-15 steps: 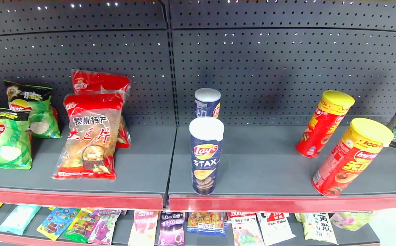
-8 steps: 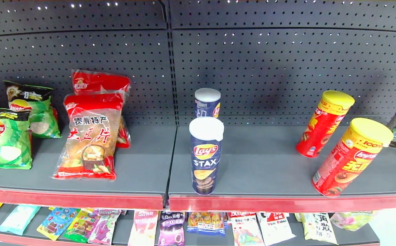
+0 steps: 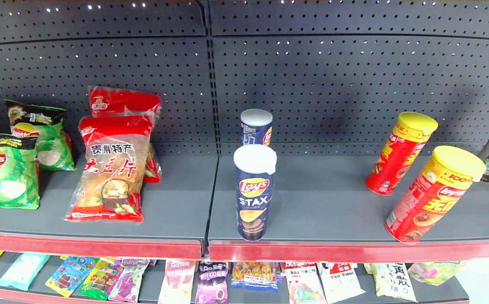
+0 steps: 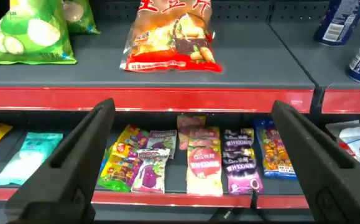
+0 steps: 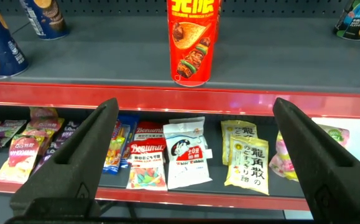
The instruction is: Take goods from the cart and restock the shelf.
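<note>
Left gripper (image 4: 193, 104) and right gripper (image 5: 196, 101), jaws apart and empty, face the shelf's (image 3: 324, 207) red front edge. Blue chip can (image 3: 254, 192) stands at frame centre, red cans (image 3: 434, 194) at right, snack bags (image 3: 109, 169) at left.

Bare shelf (image 3: 324, 202) between blue can (image 3: 254, 192) at front edge and red can (image 3: 434, 194) near right end; snack bags (image 3: 109, 169) crowding left end.

Shelf (image 3: 320, 211): blue can (image 3: 253, 194) front-ctr, red can (image 3: 432, 196) front rt, red bag (image 3: 109, 169) left.
</note>
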### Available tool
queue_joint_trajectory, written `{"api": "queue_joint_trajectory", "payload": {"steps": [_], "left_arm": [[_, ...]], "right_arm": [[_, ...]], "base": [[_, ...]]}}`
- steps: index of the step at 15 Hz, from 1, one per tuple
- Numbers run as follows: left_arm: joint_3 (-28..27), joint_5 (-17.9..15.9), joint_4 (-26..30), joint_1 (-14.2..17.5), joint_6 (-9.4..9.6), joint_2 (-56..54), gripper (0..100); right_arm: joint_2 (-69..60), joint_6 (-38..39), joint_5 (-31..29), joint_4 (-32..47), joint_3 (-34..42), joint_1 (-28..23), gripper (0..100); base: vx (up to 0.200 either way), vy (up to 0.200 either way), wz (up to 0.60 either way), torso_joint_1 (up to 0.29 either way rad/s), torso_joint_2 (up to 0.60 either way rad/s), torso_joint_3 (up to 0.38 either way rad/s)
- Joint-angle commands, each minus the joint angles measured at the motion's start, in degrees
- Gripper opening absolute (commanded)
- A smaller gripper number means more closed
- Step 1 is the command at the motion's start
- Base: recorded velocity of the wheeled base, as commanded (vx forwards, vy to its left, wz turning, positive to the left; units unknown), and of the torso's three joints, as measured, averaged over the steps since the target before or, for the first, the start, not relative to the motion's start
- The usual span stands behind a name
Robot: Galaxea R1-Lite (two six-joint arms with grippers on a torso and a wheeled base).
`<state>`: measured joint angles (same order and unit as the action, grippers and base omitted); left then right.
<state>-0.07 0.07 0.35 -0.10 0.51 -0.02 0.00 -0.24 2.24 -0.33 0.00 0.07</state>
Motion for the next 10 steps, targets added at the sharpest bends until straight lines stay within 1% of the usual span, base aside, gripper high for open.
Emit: {"api": "queue_joint_trajectory", "payload": {"steps": [1,3,7,10], "left_arm": [[0.07,0.1,0.0,0.01,0.02,0.02,100],[-0.01,0.01,0.0,0.01,0.28,0.02,100],[-0.01,0.01,0.0,0.01,0.19,0.02,100],[-0.01,0.01,0.0,0.01,0.19,0.02,100]], "right_arm": [[0.0,0.07,0.04,-0.11,0.0,0.01,100],[0.09,0.07,0.04,-0.02,0.0,0.01,100],[0.0,0.07,0.13,-0.02,0.0,0.01,100],[0.0,-0.2,0.22,-0.11,0.0,0.01,100]], "base": [[0.0,0.0,0.0,0.0,0.0,0.0],[0.0,0.0,0.0,0.0,0.0,0.0],[-0.2,0.0,0.0,0.007,0.0,0.0],[0.0,0.0,0.0,0.0,0.0,0.0]]}}
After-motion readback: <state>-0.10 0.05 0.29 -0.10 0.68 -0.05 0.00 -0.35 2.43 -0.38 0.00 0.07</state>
